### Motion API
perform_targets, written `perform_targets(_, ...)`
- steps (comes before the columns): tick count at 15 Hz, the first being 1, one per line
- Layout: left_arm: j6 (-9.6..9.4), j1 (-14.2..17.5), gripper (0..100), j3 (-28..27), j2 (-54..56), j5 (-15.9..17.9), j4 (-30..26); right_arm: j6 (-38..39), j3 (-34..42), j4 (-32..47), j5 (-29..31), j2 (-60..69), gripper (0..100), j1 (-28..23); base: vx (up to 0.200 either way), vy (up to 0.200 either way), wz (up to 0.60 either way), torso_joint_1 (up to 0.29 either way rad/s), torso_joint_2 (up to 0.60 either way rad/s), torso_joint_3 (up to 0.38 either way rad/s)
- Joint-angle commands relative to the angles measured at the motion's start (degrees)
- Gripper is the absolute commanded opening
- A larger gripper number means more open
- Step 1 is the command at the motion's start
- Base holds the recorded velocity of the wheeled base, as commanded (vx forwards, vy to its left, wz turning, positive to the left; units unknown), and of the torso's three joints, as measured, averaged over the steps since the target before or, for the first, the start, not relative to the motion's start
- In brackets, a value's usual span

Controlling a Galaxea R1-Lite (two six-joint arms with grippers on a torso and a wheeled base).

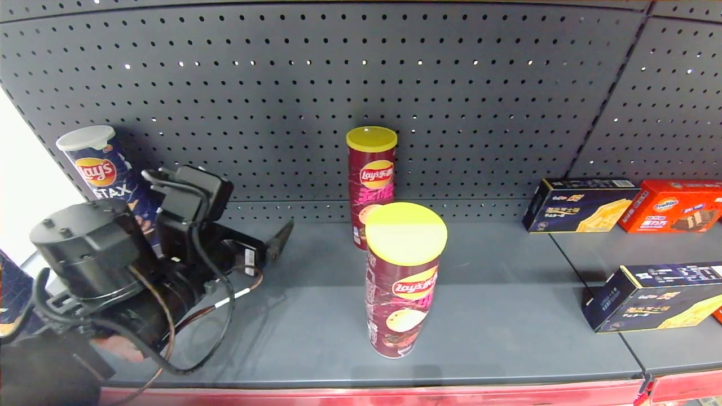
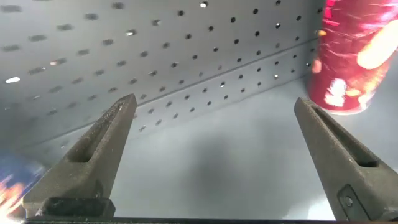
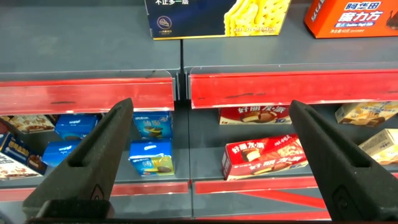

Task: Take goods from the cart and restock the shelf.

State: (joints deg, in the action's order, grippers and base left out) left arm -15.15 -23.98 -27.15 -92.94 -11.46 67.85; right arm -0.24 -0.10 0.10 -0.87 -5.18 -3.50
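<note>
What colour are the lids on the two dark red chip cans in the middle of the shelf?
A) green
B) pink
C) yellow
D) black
C: the front can and the back can behind it each have a bright yellow lid on top.

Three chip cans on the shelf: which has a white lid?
The dark blue cylindrical can, far left on the grey shelf. The rear maroon can and the front maroon can both have yellow lids.

Round logos mark the front maroon can [image 1: 403, 290], the rear maroon can [image 1: 371, 183] and the blue can [image 1: 106, 169]; the boxes [image 1: 581, 206] bear print.
</note>
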Motion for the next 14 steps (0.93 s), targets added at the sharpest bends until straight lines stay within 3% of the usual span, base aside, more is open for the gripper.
perform_targets(1,0.04,-0.2,100,8.1,11.0,-0.1,0.0,0.0,0.0,0.0,0.0,-0.1,100,0.0,0.000,0.000,0.00,0.000,0.00,0.000)
perform_targets(7,0.21,-1.9,100,26.2,32.0,2.8,-1.1,0.0,0.0,0.0,0.0,-0.1,100,0.0,0.000,0.000,0.00,0.000,0.00,0.000)
perform_targets(8,2.23,-1.9,100,27.1,36.3,2.1,-4.3,0.0,0.0,0.0,0.0,-0.1,100,0.0,0.000,0.000,0.00,0.000,0.00,0.000)
perform_targets(9,2.23,-1.9,100,27.1,36.3,2.1,-4.3,0.0,0.0,0.0,0.0,-0.1,100,0.0,0.000,0.000,0.00,0.000,0.00,0.000)
perform_targets(10,3.38,-2.1,100,27.1,53.0,1.4,-23.5,0.0,0.0,0.0,0.0,-0.1,100,0.0,0.000,0.000,0.00,0.000,0.00,0.000)
perform_targets(11,3.38,-2.4,100,27.1,62.1,1.6,-34.5,0.0,0.0,0.0,0.0,-0.1,100,0.0,0.000,0.000,0.00,0.000,0.00,0.000)
perform_targets(12,3.46,-2.9,100,27.1,77.5,1.6,-49.5,0.0,0.0,0.0,0.0,-0.1,100,0.0,0.000,0.000,0.00,0.000,0.00,0.000)
perform_targets(13,3.38,-2.5,100,26.4,92.3,1.6,-61.7,0.0,0.0,0.0,0.0,-0.1,100,0.0,0.000,0.000,0.00,0.000,0.00,0.000)
perform_targets(14,3.02,-2.4,100,26.2,92.9,1.7,-66.6,0.0,0.0,0.0,0.0,-0.1,100,0.0,0.000,0.000,0.00,0.000,0.00,0.000)
